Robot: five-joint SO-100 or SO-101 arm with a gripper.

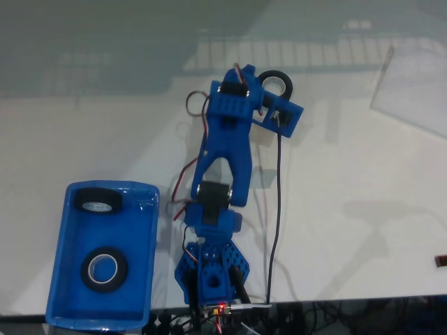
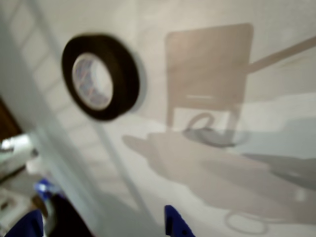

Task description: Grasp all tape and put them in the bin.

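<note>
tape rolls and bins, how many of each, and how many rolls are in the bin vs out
Tape rolls: 3, with 2 in the bin and 1 out on the table by the gripper
Bins: 1
Total: 4 things

The blue bin (image 1: pixel 59 279) sits at the table's near left corner in the fixed view, long side running away from the front edge. Two black tape rolls are inside: one (image 1: pixel 97 201) on its edge at the far end, one (image 1: pixel 104 269) flat near its middle. A third roll (image 1: pixel 275 82) (image 2: pixel 101 77) rests flat on the table toward the far edge.
</note>
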